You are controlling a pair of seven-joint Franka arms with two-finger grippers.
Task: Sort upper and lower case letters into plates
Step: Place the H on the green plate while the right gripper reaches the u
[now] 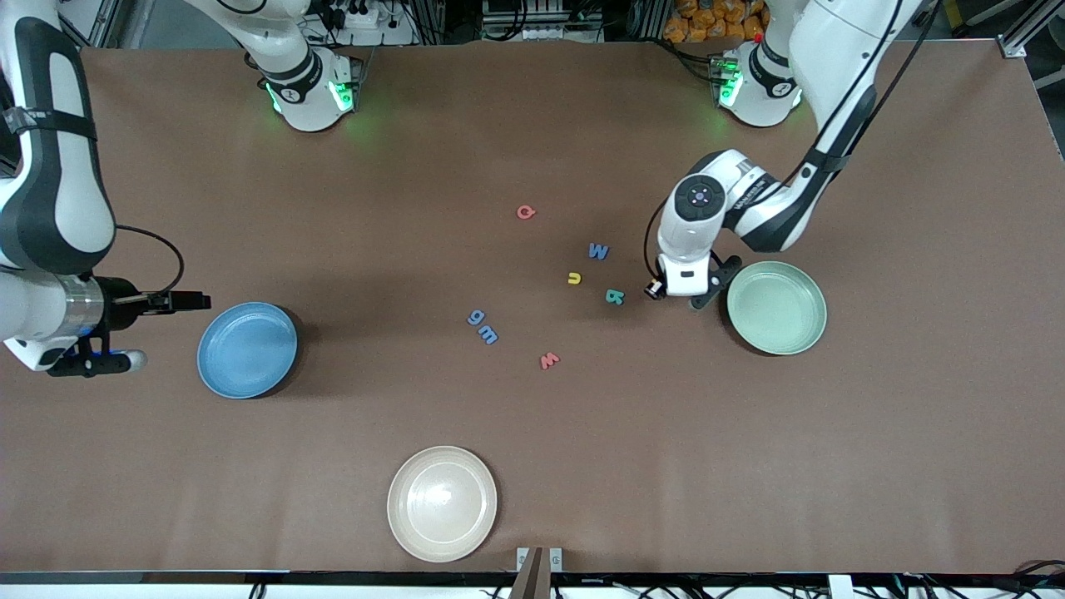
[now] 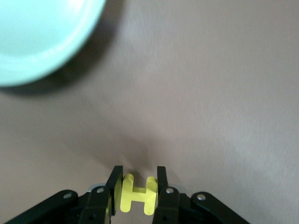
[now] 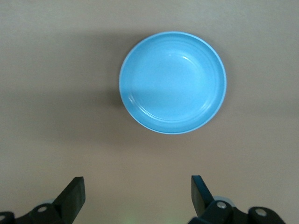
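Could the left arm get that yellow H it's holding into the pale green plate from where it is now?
Probably yes. The left gripper is shut on the yellow H, beside the pale green plate, and only bare table lies between them.

You've got the letters (image 1: 574, 278) mid-table, one plate (image 1: 247, 349) toward the right arm's end, another (image 1: 777, 307) toward the left arm's, a third plate (image 1: 442, 502) nearest the camera.
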